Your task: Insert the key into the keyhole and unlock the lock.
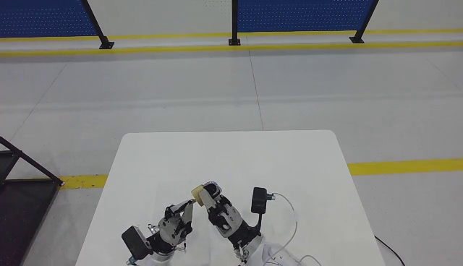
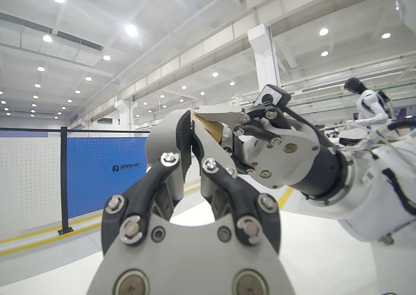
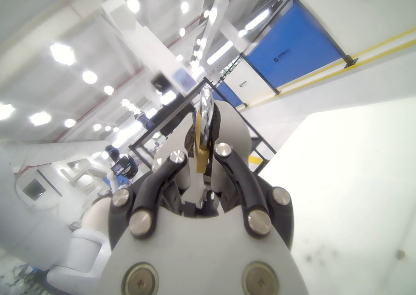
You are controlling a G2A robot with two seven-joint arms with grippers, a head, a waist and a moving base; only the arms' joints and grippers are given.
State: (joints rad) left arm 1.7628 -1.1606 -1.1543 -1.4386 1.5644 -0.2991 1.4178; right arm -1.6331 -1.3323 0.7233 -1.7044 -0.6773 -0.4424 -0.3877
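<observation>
- Right end effector pinches the brass lock, held above the table's near edge.
- Left end effector is pressed together, with its tips at the lock.

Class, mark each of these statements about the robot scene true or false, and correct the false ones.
1. The right gripper holds the brass padlock with the silver shackle. True.
2. The padlock lies on the white table. False: it is held in the gripper, off the table.
3. The left gripper is wide open. False: its fingers are closed together.
4. The left gripper's tip is close beside the padlock. True.
</observation>
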